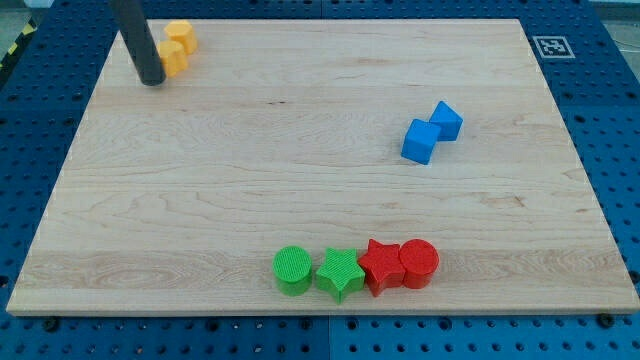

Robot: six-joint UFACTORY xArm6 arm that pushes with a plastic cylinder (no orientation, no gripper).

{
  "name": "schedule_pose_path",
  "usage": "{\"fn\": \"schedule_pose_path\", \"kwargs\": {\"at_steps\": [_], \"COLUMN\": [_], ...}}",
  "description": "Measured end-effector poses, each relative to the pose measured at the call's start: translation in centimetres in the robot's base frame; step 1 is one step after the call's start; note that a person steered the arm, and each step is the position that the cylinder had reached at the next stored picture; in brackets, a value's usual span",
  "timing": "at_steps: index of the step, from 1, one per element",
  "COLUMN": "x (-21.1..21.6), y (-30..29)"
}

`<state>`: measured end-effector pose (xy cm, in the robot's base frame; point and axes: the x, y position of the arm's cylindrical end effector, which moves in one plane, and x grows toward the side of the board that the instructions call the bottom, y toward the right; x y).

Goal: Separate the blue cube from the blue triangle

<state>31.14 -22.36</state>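
The blue cube [421,141] sits at the view's right, touching the smaller blue triangle [446,120] just up and to its right. My tip [153,81] is at the view's top left, far from both blue blocks, and stands right beside two yellow blocks [176,47], at their lower left.
A row of blocks lies near the view's bottom edge: a green cylinder [292,271], a green star [339,273], a red star [380,266] and a red cylinder [419,264], touching one another. The wooden board [250,160] lies on a blue pegboard table.
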Motion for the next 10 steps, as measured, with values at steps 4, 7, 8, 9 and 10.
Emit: {"fn": "schedule_pose_path", "kwargs": {"at_steps": [4,7,8,9,10], "x": [4.5,16.0,15.8,13.9,10.8], "y": [6.6,30.2,36.6,34.7,30.0]}}
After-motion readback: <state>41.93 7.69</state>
